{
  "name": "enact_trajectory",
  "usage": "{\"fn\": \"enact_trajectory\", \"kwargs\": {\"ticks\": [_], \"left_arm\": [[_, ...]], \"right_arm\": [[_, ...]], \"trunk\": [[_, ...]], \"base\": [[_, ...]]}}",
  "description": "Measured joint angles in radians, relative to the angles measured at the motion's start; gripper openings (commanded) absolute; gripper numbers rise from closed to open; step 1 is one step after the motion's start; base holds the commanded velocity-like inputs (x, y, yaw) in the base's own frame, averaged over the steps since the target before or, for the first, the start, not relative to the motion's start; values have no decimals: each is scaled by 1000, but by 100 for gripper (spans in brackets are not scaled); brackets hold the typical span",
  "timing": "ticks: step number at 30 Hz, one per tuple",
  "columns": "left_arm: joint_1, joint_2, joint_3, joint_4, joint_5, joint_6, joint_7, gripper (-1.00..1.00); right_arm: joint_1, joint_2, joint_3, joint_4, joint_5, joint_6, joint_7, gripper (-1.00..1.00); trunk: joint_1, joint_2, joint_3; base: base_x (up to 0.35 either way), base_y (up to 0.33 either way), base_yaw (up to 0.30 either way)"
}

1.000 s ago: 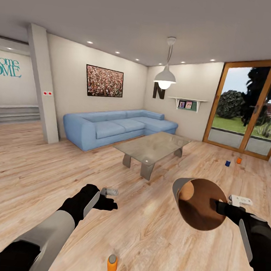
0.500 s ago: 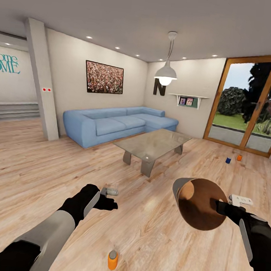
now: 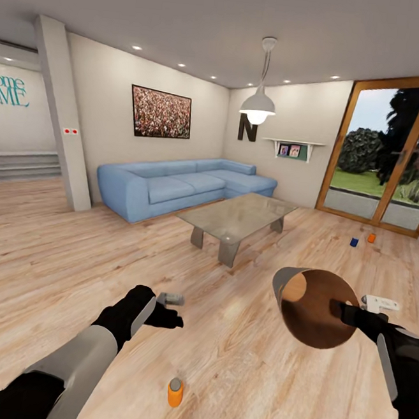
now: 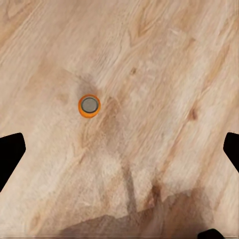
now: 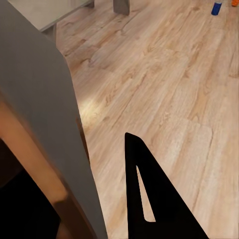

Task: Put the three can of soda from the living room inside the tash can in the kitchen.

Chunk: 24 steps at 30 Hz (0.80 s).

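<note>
The whole view has slid a touch since a moment ago — sofa, window and far cans sit a little higher in the picture, the near orange can a little higher too — so that's the camera travelling, not the things.

Biggest first: the living room floor (image 3: 50,265), pale wood planks, runs out to the blue corner sofa (image 3: 179,190) at the far wall, with the glass coffee table (image 3: 237,220) in front of it.

Next down, the trash can (image 3: 312,306), grey outside, brown inside, carried on its side at the right with its mouth turned towards the camera. The right claw (image 3: 353,311) is clamped on its rim, one finger inside the mouth.

The left claw (image 3: 169,308) hangs over bare floor with its fingers spread wide and nothing in them.

Smallest: the near orange can (image 3: 175,392) stands upright on the floor, near and slightly right of the left claw; it sits ahead of the left claw's fingers (image 4: 10,154). The dark blue can (image 3: 354,243) and second orange can (image 3: 371,238) stand close together, far right by the glass door.

Reads as the collecting step, first can not yet taken. Next move, I'd judge: drop the left claw over that near can and close.
</note>
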Motion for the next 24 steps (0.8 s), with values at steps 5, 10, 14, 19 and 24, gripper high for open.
{"fn": "enact_trajectory", "kwargs": {"ticks": [5,10,14,19,24], "left_arm": [[0,-2,0,0,0,39,-2,100],[0,-3,-1,0,0,56,-28,100],[0,-3,-1,0,0,78,-52,100],[0,-4,-1,0,-1,85,-57,100],[0,-6,-1,0,0,87,-60,100]], "right_arm": [[-3,-1,-2,-43,-3,-2,2,-100],[-4,0,-3,-62,-1,-8,2,-100],[-3,3,-26,-89,-10,-43,8,-100],[-2,6,-82,-106,-4,-100,12,-100],[-1,8,-103,-109,-8,-147,43,-100]], "trunk": [[19,-35,-24],[38,-70,-47],[54,-98,-66],[73,-133,-90],[92,-168,-113]], "base": [[0,0,0],[0,0,0],[0,0,0],[0,0,0],[0,0,0]]}}
